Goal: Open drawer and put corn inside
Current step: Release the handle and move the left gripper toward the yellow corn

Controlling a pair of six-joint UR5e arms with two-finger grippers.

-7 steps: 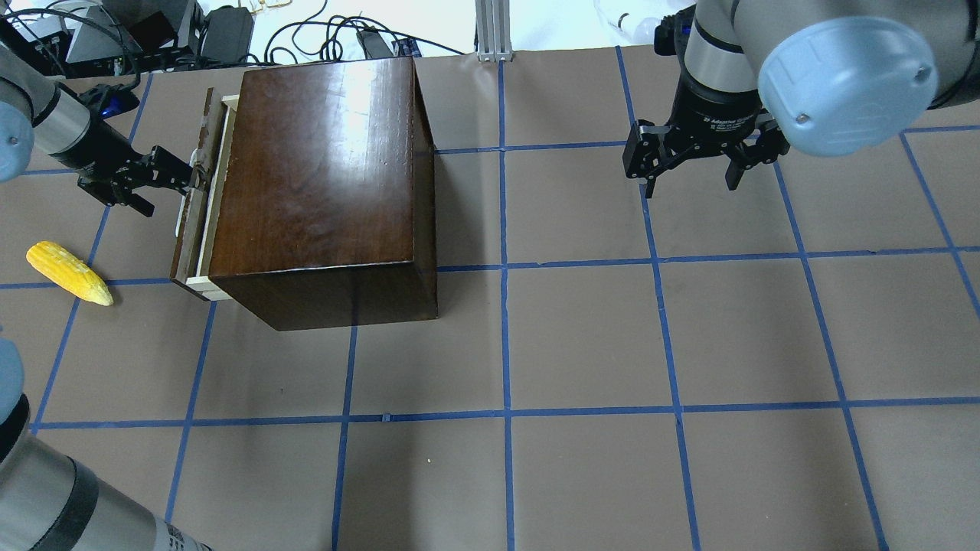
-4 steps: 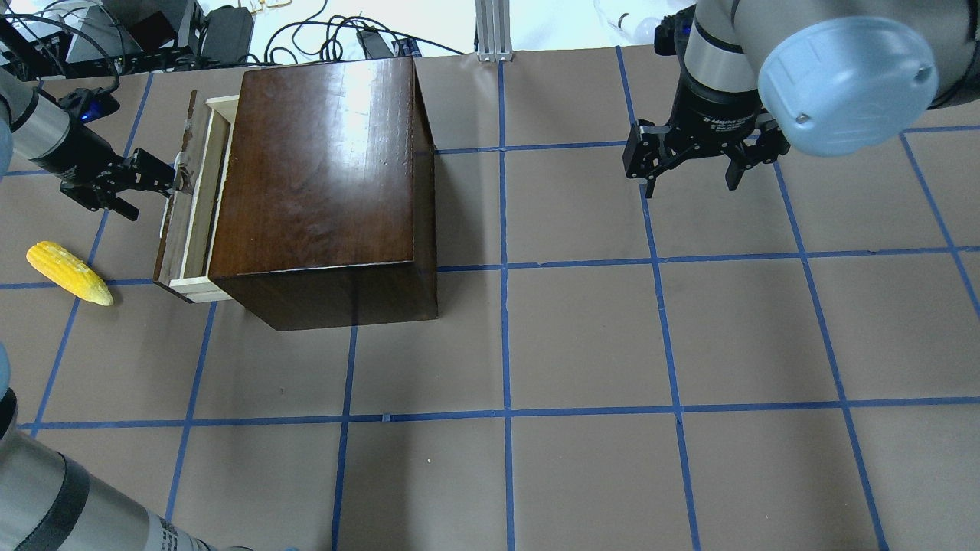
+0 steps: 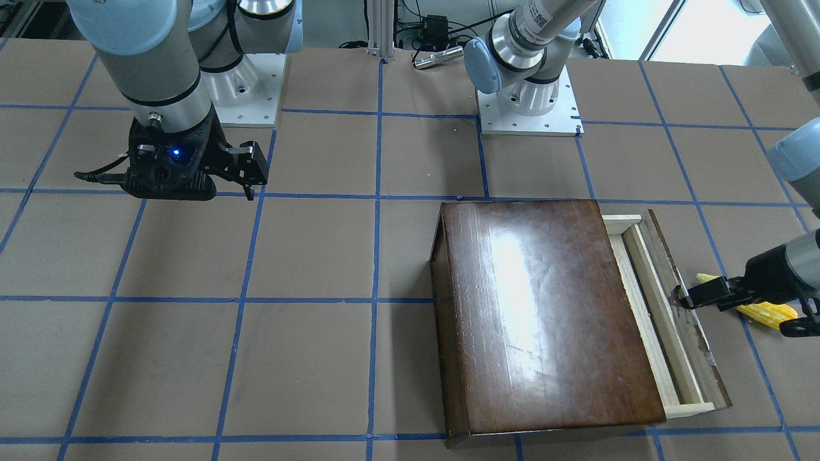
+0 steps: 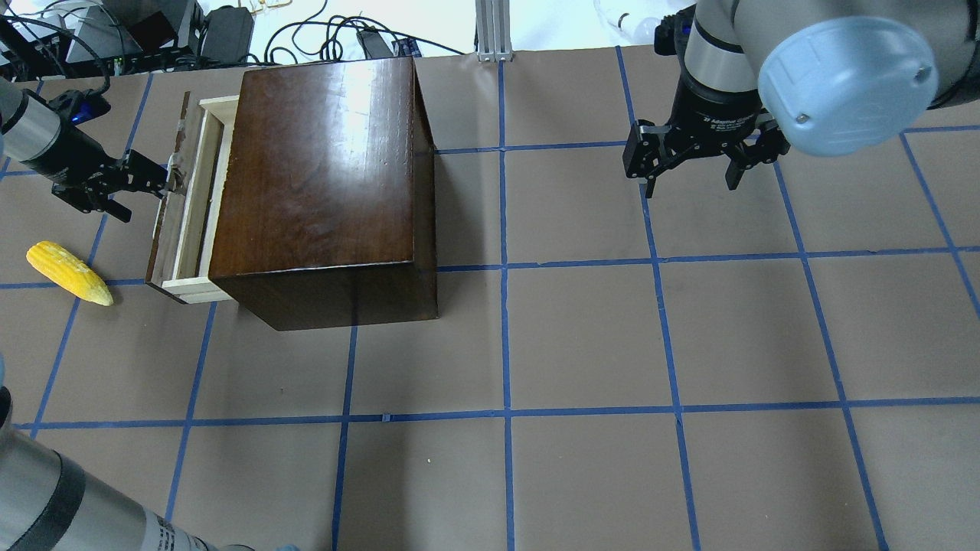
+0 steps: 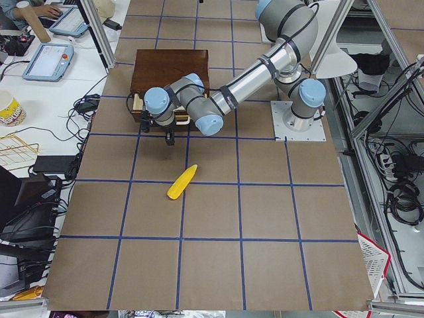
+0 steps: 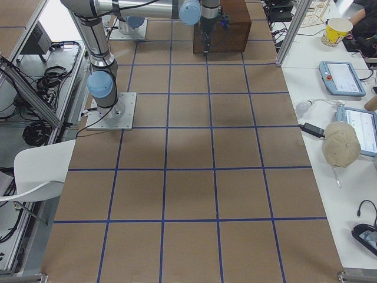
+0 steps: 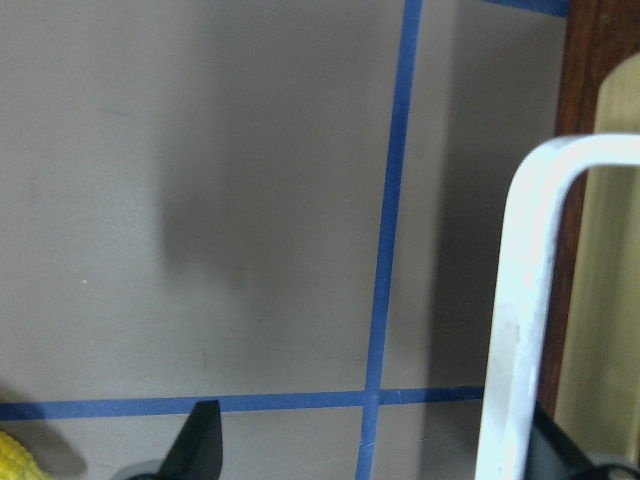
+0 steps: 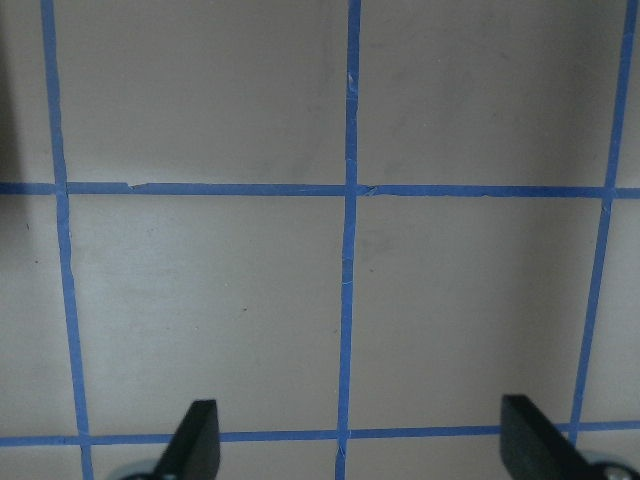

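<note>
Drawer [image 4: 184, 229] stood partly out of the box [image 4: 321, 176] at the upper left of the overhead view, its pale tray showing as a narrow strip. The left hand [image 4: 164, 180] was spread, not clamped. One finger [image 7: 560, 455] sat hooked behind the white handle [image 7: 520, 300], and the other hung free above the table [image 4: 582, 344]. The corn [image 4: 69, 273] lay on the table at the far left edge, apart from the drawer and below the hand. The right hand [image 4: 693, 164] hung released at the upper right, touching nothing.

Probable faults:
1. Nothing pinched the handle, so the hooked finger could slip off.
2. Nothing held the box, so it could slide with the pull.
3. The gap looked too narrow for the corn, so an early drop could leave it on the rim.
4. Over-pulling could bring the tray clear of the box.
</note>
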